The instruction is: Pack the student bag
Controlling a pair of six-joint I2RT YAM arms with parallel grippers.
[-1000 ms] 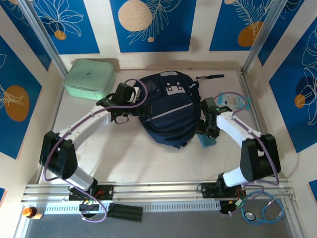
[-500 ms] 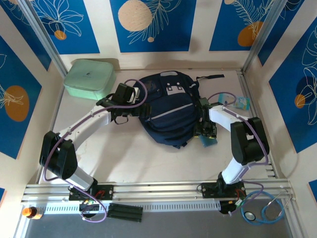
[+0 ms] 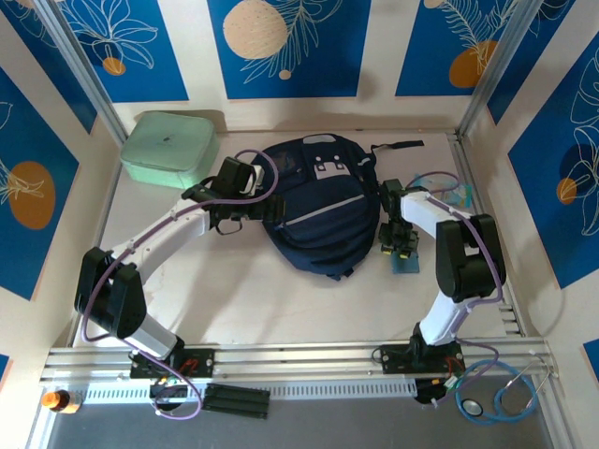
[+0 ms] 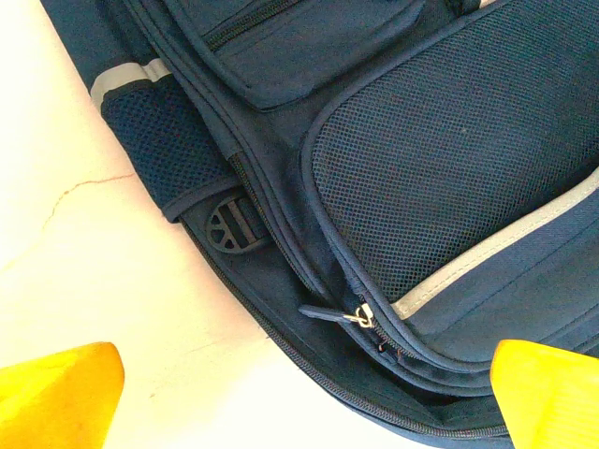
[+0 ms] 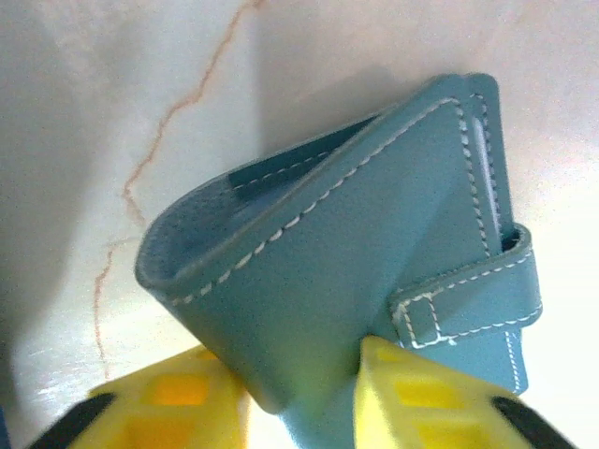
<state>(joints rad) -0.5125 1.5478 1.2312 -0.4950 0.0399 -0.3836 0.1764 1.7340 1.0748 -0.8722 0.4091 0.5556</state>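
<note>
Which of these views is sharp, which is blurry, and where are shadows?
Top external: evenly lit, sharp throughout. Left wrist: bag mesh crisp, left fingers blurred at the bottom corners. Right wrist: wallet stitching sharp, right fingers blurred, soft shadow on the table above the wallet.

The top external camera looks down from above and behind the arm bases over the table (image 3: 234,281). The left wrist camera looks close past the left fingers (image 4: 56,398) at the student bag (image 4: 449,168) between and beyond them. The right wrist camera, even closer, sees a teal wallet (image 5: 346,271) between the right fingers (image 5: 159,407); the top view shares both.
</note>
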